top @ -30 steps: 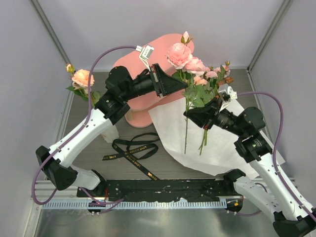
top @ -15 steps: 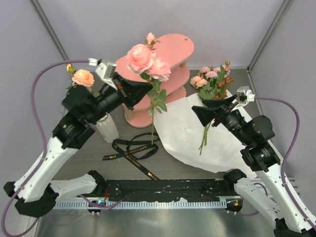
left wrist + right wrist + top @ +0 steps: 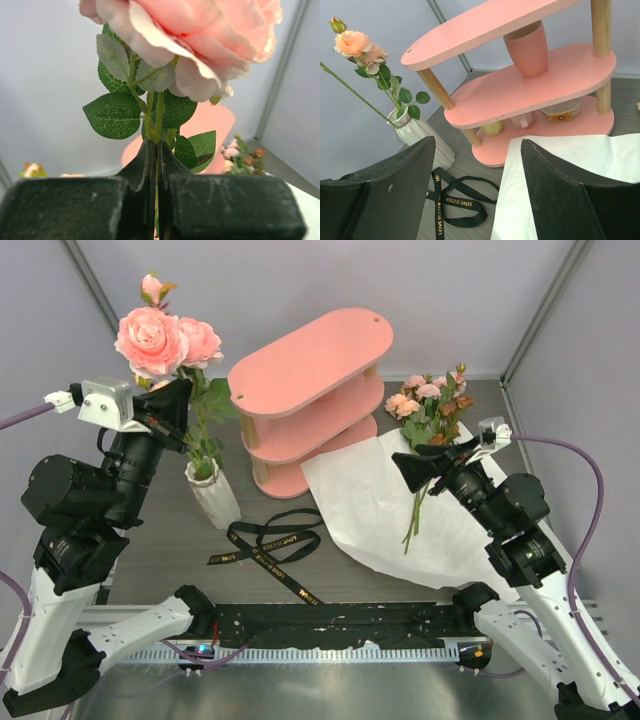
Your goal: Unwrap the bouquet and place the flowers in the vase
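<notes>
- Your left gripper (image 3: 155,152) is clamped shut on the stem (image 3: 159,112) of the pink roses (image 3: 160,338), with its jaws pressed together just under the leaves
- It holds them high at the left, heads up, with the stem running almost straight down to the vase (image 3: 214,498) directly beneath
- The stem's lower end seems to reach the vase mouth, but you cannot tell whether the tip is inside the rim or only against it
- A peach rose (image 3: 354,42) stands in the vase, so part of the mouth is taken
- The next move likely turns on that vertical line: lower along the stem's own axis
- Your right gripper (image 3: 408,468) is wide open and empty above the paper (image 3: 360,510)
- It sits well above the remaining flowers (image 3: 430,408), whose stems point toward you, and it is the nearer arm for them
</notes>
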Action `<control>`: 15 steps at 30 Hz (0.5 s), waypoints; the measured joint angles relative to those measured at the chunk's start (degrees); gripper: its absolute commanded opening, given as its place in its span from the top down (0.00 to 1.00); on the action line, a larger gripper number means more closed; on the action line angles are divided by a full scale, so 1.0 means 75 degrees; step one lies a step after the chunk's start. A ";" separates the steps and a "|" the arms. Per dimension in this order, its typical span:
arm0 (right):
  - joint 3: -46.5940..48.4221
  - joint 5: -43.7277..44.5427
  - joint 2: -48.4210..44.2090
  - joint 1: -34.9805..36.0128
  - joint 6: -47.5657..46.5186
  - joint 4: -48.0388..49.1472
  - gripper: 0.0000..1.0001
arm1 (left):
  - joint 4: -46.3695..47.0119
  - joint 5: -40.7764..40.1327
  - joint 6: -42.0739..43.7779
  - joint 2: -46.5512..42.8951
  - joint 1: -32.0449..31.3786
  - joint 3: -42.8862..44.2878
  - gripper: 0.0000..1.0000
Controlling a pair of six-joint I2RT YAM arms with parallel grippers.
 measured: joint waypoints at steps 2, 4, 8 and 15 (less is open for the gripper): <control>0.0000 0.0012 0.0000 0.0000 0.0000 -0.0026 0.25 | 0.0204 -0.0428 0.0396 -0.0067 0.0000 -0.0055 1.00; 0.0000 0.0023 0.0000 0.0000 0.0000 -0.0035 0.25 | 0.0525 -0.0749 0.0796 -0.0119 0.0000 -0.0157 1.00; 0.0000 0.0023 0.0000 0.0000 0.0000 -0.0064 0.25 | 0.1099 -0.1180 0.1378 -0.0131 0.0000 -0.0300 1.00; 0.0000 0.0029 0.0000 0.0000 0.0000 -0.0125 0.25 | 0.1699 -0.1457 0.1743 -0.0061 0.0000 -0.0364 1.00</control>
